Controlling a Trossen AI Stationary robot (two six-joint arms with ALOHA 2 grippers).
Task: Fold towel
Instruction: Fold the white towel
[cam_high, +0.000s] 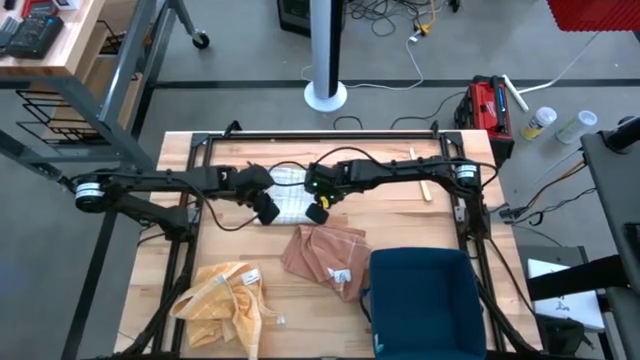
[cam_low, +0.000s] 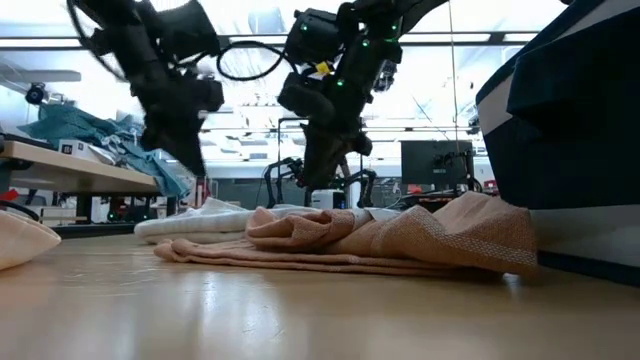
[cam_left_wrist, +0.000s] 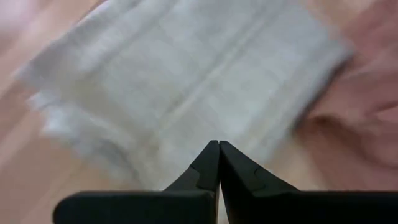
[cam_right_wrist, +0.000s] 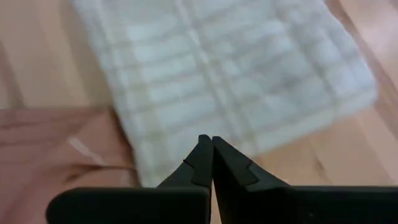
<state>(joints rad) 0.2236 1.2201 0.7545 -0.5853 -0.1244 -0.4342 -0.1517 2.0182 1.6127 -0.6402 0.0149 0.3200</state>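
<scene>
A white towel (cam_high: 290, 192), folded into a flat rectangle, lies on the wooden table between my two grippers. It fills the left wrist view (cam_left_wrist: 186, 74) and the right wrist view (cam_right_wrist: 236, 74), and shows low at the back in the low view (cam_low: 200, 218). My left gripper (cam_high: 268, 212) (cam_left_wrist: 219, 144) is shut and hangs above the towel's left near corner. My right gripper (cam_high: 318, 213) (cam_right_wrist: 207, 138) is shut and hangs above its right near corner. In the low view both grippers, left (cam_low: 195, 165) and right (cam_low: 312, 180), are clear of the cloth.
A crumpled salmon-pink towel (cam_high: 325, 255) (cam_low: 350, 238) lies just near of the white one. A bunched yellow cloth (cam_high: 225, 300) sits by the near left corner. A dark blue bin (cam_high: 420, 300) stands at the near right. A wooden stick (cam_high: 420, 178) lies at the far right.
</scene>
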